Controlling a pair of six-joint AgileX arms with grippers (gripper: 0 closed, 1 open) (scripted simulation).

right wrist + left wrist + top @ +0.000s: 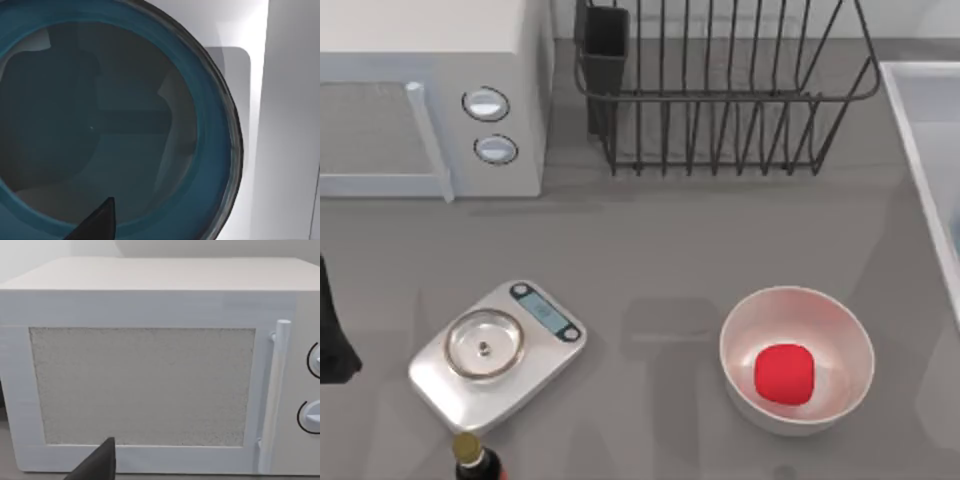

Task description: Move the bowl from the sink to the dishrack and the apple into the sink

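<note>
The teal-blue bowl lies in the pale sink, seen from close above in the right wrist view. A dark part of my right gripper hangs over the bowl's inside near its rim. In the top view the sink runs along the right edge. The red apple rests inside a glossy white bowl at the front right. The dark wire dishrack stands at the back with its cutlery cup at its left corner. My left arm is parked at the left edge, its gripper facing the microwave.
A white microwave fills the back left, its door and handle close before the left wrist camera. A silver kitchen scale sits front left. A bottle top pokes up at the front edge.
</note>
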